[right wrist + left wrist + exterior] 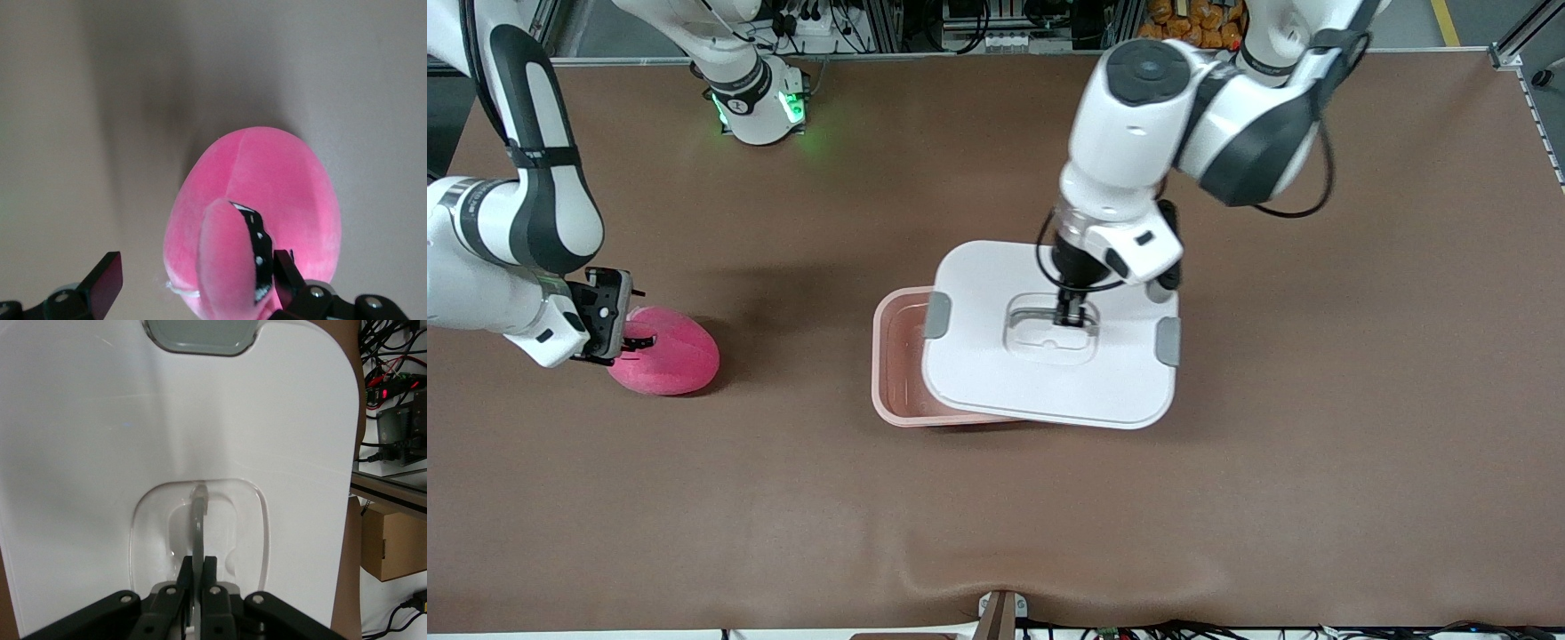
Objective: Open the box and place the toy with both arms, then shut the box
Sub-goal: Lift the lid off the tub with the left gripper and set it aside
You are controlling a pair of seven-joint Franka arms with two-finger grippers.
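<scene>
No readable brand or label shows on any item. You see the pink box near the table's middle; its visible interior strip holds nothing. The white lid is held in the air above it, shifted toward the left arm's end, leaving a strip open at the right arm's end. The left gripper is clamped tight on the lid's upright grey handle in the recess. The toy lies on the brown table, well apart from the box, toward the right arm's end. The right gripper is spread wide, its fingers flanking the toy's edge without pinching. Cables and equipment line the table's upper border.
</scene>
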